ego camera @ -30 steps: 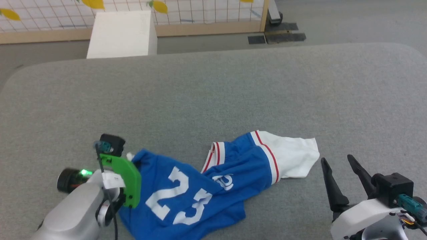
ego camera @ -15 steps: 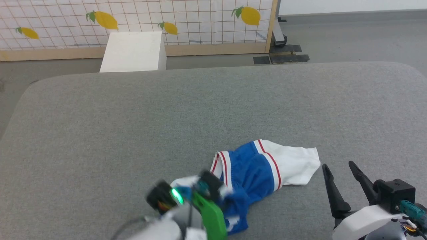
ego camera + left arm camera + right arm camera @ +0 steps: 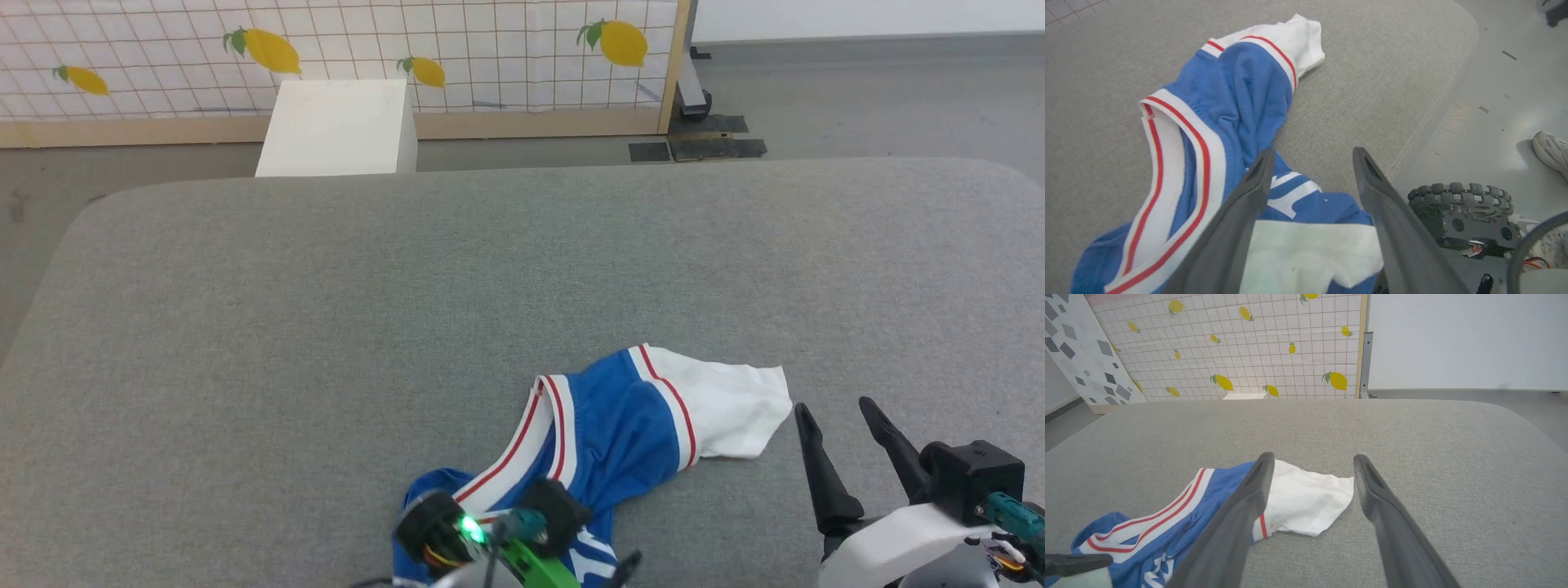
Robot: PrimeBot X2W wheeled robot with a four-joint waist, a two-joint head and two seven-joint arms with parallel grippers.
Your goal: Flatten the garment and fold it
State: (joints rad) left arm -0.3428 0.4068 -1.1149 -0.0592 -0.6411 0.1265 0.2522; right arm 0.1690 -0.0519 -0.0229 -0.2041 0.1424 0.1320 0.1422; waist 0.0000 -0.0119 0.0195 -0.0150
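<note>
The garment (image 3: 620,425) lies bunched on the grey table (image 3: 326,286), near the front edge. Its blue body is heaped over itself, the red-striped white collar band (image 3: 1167,171) is turned up, and one white sleeve (image 3: 727,404) spreads flat to the right. My left gripper (image 3: 1313,152) hovers open over the heap's near end, with blue cloth and a white sleeve (image 3: 1306,253) lying between and under its fingers. Its wrist (image 3: 490,535) shows at the bottom of the head view. My right gripper (image 3: 833,404) stands open just right of the flat sleeve (image 3: 1306,502), touching nothing.
A white box (image 3: 339,126) stands on the floor beyond the table, before a lemon-patterned panel (image 3: 457,41). The table's rounded near corner drops off to the floor by my wheeled base (image 3: 1461,204). A person's shoe (image 3: 1551,151) is on the floor there.
My left gripper swept right, dragging the blue body over onto itself so the "23" is mostly hidden, and its jaws have opened. The head camera tilted up. The right gripper stayed put.
</note>
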